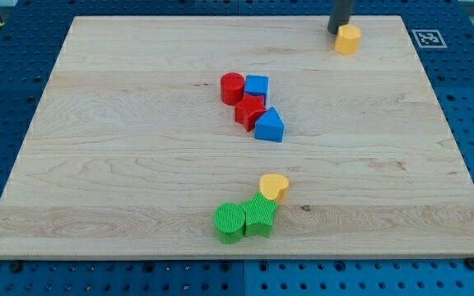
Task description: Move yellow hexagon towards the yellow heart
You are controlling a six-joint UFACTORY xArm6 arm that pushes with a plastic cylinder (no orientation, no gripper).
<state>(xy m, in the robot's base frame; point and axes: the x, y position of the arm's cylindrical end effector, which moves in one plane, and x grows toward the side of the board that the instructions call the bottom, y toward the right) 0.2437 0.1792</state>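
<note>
Yellow hexagon block point(348, 39): upper right of the frame, close to the top edge of the pale wooden board point(122, 164).
Tip of the dark rod point(336, 31): at the hexagon's upper-left flank, touching or just short of it; contact too fine to settle. No jaws to open or close, nothing held, only the rod end at the block's side.
Yellow heart block point(274, 187): lower centre of the frame, well apart from the hexagon, below it and somewhat left.
Deciding relation: hexagon below-right of the tip, heart below-left of the hexagon; a push from here looks likely to send the block down and right, off line, so a shift round to its upper-right side seems called for.
Beside the heart: two green ribbed blocks point(245, 219), touching it from below-left.
Near the path: red cylinder point(232, 87), blue cube point(257, 85), red block point(249, 111), blue triangle point(270, 126), clustered mid-frame, left of the straight line to the heart.
</note>
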